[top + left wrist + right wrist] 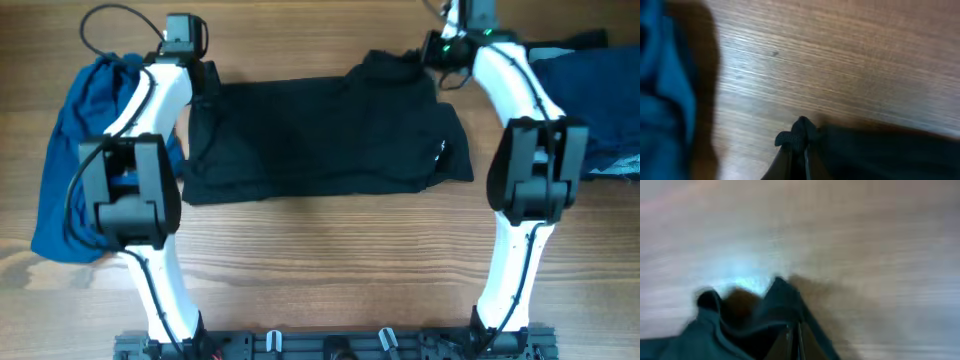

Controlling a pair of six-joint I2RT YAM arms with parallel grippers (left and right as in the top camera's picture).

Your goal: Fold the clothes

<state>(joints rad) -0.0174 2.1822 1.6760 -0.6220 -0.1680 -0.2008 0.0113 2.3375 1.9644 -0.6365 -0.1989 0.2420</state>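
A black garment (320, 130) lies flat in the middle of the wooden table, partly folded. My left gripper (196, 72) is at its far left corner, shut on a pinch of the black cloth (799, 136). My right gripper (436, 50) is at its far right corner, shut on a raised fold of the black cloth (782, 300). The right wrist view is blurred.
A blue garment (85, 150) is heaped at the left edge, also visible in the left wrist view (665, 90). A dark navy garment (590, 100) lies at the right edge. Bare wood (330, 260) runs along the table's front.
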